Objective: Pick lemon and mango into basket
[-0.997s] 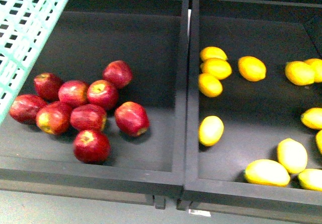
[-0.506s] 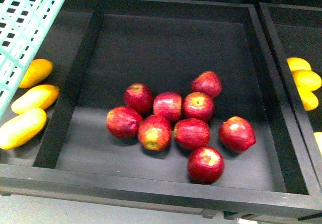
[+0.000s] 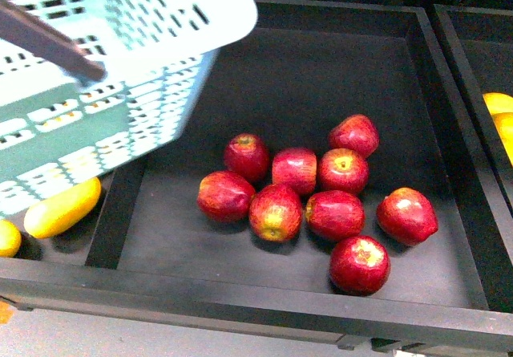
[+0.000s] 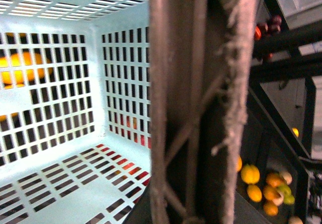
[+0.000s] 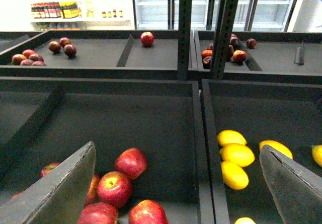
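Note:
The pale teal basket (image 3: 120, 92) hangs tilted at the upper left of the front view, over the left bin. Its brown handle (image 3: 50, 41) crosses its top. In the left wrist view the brown ribbed handle (image 4: 201, 103) fills the middle, with my left gripper shut on it and the fingers hidden; the basket (image 4: 60, 148) holds nothing. An oblong yellow mango (image 3: 62, 208) lies just below the basket. Lemons (image 3: 500, 113) show at the right edge. My right gripper (image 5: 176, 199) hovers open above the divider between apples and lemons (image 5: 237, 155), with nothing between its fingers (image 5: 60, 194).
Several red apples (image 3: 309, 200) lie clustered in the middle black bin (image 3: 264, 293). Black dividers (image 3: 457, 132) separate the bins. A second yellow fruit (image 3: 6, 238) sits at the far left edge. Higher shelves behind hold more apples (image 5: 147, 39), beyond upright posts (image 5: 184, 30).
The front view has swung left from the lemon bin to the apple bin. The basket has swung rightward and lower, and it covers most of the left bin's yellow fruit.

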